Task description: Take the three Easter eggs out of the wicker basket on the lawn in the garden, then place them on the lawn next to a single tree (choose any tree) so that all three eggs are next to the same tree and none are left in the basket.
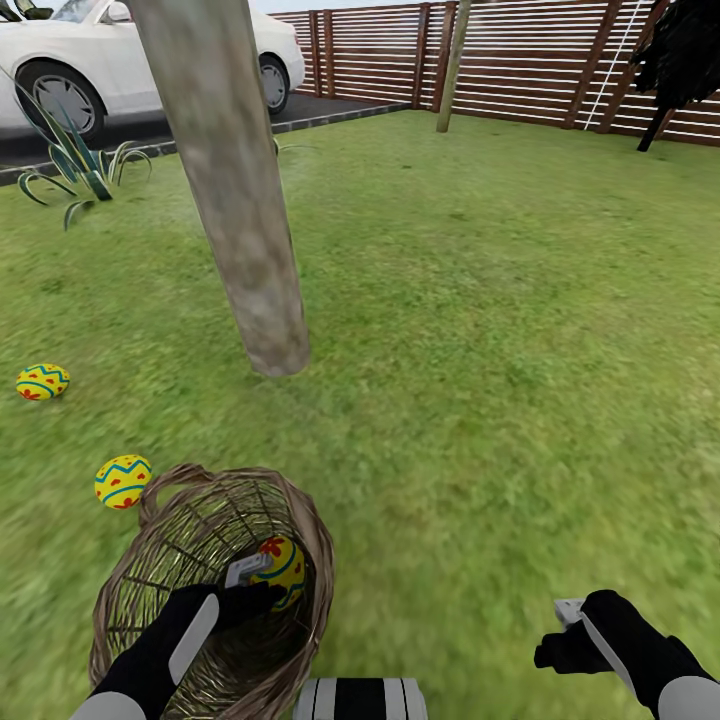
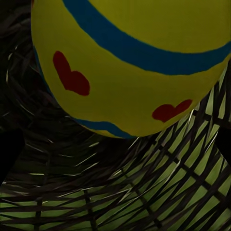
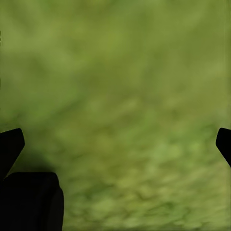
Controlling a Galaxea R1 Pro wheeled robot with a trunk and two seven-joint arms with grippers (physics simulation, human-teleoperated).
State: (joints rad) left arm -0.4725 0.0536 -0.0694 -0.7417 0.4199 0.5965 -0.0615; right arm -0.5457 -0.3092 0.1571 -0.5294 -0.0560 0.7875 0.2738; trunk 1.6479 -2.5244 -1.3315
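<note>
Now my left gripper (image 1: pixel 262 580) reaches inside the wicker basket (image 1: pixel 300 520) beside the last egg (image 1: pixel 284 566); I cannot tell its fingers' grip. Two eggs (image 1: pixel 42 381) (image 1: pixel 123 481) lie on the lawn (image 1: pixel 480 330) near the tree (image 1: pixel 235 200) (trunk close). Right gripper (image 1: pixel 565 630) fingers spread, empty.

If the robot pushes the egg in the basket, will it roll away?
Probably it would roll: the egg is round and smooth. It likely won't get far, since the wicker basket walls surround it. Its glossy shell may slip in the left gripper.
</note>
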